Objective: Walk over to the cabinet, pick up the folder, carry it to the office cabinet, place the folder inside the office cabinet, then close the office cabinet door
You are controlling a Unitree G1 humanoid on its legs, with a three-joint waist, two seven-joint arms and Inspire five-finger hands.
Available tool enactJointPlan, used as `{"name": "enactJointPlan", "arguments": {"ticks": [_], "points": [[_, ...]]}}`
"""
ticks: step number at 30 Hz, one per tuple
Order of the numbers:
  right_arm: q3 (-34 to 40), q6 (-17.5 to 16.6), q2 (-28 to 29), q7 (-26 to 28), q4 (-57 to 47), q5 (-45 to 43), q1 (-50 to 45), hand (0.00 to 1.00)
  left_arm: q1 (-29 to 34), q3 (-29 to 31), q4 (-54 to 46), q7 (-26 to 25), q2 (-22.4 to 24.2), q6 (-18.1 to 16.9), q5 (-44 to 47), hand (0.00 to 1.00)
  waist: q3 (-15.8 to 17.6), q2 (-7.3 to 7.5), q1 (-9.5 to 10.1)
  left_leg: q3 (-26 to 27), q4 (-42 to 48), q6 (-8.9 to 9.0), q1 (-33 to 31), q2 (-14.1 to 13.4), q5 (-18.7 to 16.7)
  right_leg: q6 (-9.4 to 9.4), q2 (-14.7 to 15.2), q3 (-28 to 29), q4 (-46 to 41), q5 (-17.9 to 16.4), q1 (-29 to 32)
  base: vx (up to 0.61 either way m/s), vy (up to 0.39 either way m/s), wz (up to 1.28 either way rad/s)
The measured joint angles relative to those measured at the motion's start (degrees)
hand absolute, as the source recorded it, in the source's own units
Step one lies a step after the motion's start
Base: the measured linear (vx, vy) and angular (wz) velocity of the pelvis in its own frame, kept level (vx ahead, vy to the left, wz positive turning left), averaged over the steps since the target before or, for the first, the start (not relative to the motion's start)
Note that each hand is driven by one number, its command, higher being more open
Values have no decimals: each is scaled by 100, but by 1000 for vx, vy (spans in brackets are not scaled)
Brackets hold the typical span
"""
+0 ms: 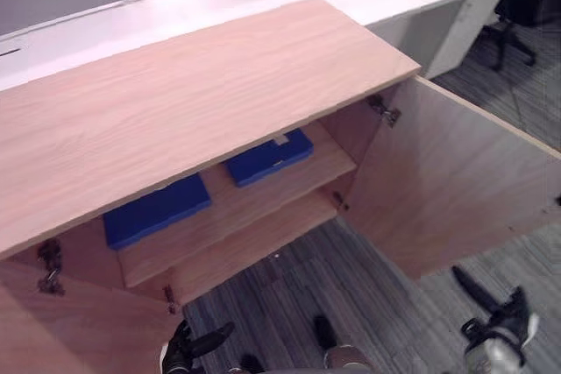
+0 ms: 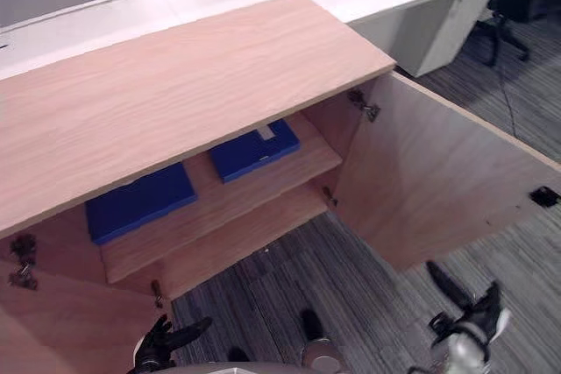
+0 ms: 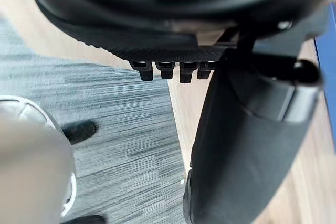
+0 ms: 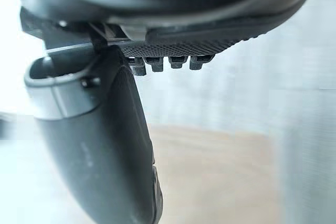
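The office cabinet (image 1: pixel 175 102) stands with both doors swung wide. Its overhanging top hides the back edges of two blue folders lying flat and apart on the upper shelf (image 1: pixel 263 199): the left folder (image 1: pixel 158 212) and the right folder (image 1: pixel 267 158). The left door (image 1: pixel 79 321) is cut off at the view's edge. Low over the carpet (image 1: pixel 368 286), the left hand (image 2: pixel 158 346) and right hand (image 2: pixel 469 320) hang with fingers loosely spread, holding nothing.
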State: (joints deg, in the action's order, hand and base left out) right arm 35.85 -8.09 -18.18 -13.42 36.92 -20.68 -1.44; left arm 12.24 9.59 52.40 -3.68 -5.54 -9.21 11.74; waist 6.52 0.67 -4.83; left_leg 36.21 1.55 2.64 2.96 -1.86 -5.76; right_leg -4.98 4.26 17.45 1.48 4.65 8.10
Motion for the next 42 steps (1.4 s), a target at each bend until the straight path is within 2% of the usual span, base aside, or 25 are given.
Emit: {"name": "enactJointPlan", "arguments": {"ticks": [2, 4, 7, 10, 12, 15, 19, 25, 27, 30, 32, 36, 39, 41, 42], "points": [[-1, -19, -344, 2, 6, -3, 259, 100, 0, -4, -5, 21, -23, -12, -1, 100, 33, -47, -50, 8, 136, -49, -80, -10, -70, -55, 5, 63, 0, 40, 63, 61, -24, -26], [-35, -100, -849, 73, 140, -20, 700, 100, 0, -70, -22, 61, -27, -29, 0, 100, 109, -173, -67, -29, 319, -100, -190, -26, -211, -58, 8, 144, -12, 66, 150, 77, -29, -28], [-401, -150, -1705, 197, 654, -70, 1502, 100, -15, -336, -85, 147, 4, -118, 6, 100, 274, -461, -82, -199, 495, -153, -313, -30, -383, -66, 21, 139, -21, 101, 227, 70, -18, -20], [-917, -158, -2187, 244, 1131, -201, 2129, 100, -20, -564, -228, 172, 36, -168, 29, 100, 381, -653, -76, -279, 559, -147, -369, -54, -474, -65, 23, 114, -34, 109, 286, 42, -8, -9], [-976, -166, -2297, 185, 1331, -357, 2423, 100, -20, -703, -319, 206, 96, -213, 66, 100, 425, -740, -77, -277, 596, -153, -394, -60, -519, -71, 23, 102, -38, 113, 310, 24, -3, -8], [-1387, -169, -2521, 207, 1398, -537, 2553, 100, -20, -814, -427, 243, 235, -240, 76, 100, 467, -781, -85, -263, 666, -152, -457, -67, -591, -120, 9, 116, -39, 175, 405, 9, 5, -20], [-1764, -175, -2560, 339, 854, -957, 2316, 100, -23, -1005, -552, 277, 342, -246, 108, 100, 557, -776, -140, -241, 760, -142, -463, -73, -661, -175, -17, 129, -37, 248, 456, -16, 4, -25], [-1908, -178, -2204, 642, -2051, -1296, 131, 100, -20, -891, -478, 269, 388, -246, 154, 100, 635, -695, -299, -85, 992, -126, -482, -236, -797, -188, -128, 339, 12, 308, 455, -31, -34, -20], [-2061, -218, -1840, 792, -3135, -1310, -768, 100, -20, -770, -443, 259, 380, -246, 84, 100, 657, -662, -456, -63, 1076, -91, -448, -334, -819, -147, -194, 370, 109, 385, 362, -9, -51, -20], [-2721, -410, -1455, 1193, -4594, -1359, -2221, 100, -27, -713, -319, 268, 362, -254, -105, 100, 682, -582, -623, 47, 1253, 20, -371, -522, -904, -95, -357, 488, 155, 443, 268, -32, -72, -32], [-3293, -465, -1459, 1522, -5023, -1356, -2703, 100, -50, -717, -214, 302, 328, -255, -194, 100, 677, -482, -652, 74, 1361, 84, -354, -604, -964, -49, -446, 572, 156, 469, 262, -48, -66, -33], [-4584, -470, -1592, 2273, -5579, -1280, -3292, 100, -208, -692, 34, 384, 104, -260, -309, 100, 641, -243, -643, 22, 1559, 102, -405, -746, -986, 8, -524, 466, 148, 492, 250, -87, -103, -10], [-5564, -309, -1638, 2787, -5695, -943, -3021, 100, -365, -687, 153, 420, 81, -259, -422, 100, 624, -217, -440, -417, 1644, 80, -483, -738, -968, 23, -465, 100, 137, 484, 117, -79, -80, 47], [-6101, -273, -1444, 3032, -5663, -581, -2492, 100, -392, -690, 153, 418, 77, -270, -498, 100, 578, -218, -287, -744, 1684, 49, -625, -725, -917, 74, -398, -206, 137, 449, 71, -60, -50, 93], [-6289, -281, -1170, 3084, -5529, -358, -2058, 100, -420, -692, 152, 411, 61, -268, -498, 100, 562, -204, -153, -976, 1684, 26, -750, -687, -852, 94, -337, -431, 136, 433, 69, -42, -42, 93]]}}
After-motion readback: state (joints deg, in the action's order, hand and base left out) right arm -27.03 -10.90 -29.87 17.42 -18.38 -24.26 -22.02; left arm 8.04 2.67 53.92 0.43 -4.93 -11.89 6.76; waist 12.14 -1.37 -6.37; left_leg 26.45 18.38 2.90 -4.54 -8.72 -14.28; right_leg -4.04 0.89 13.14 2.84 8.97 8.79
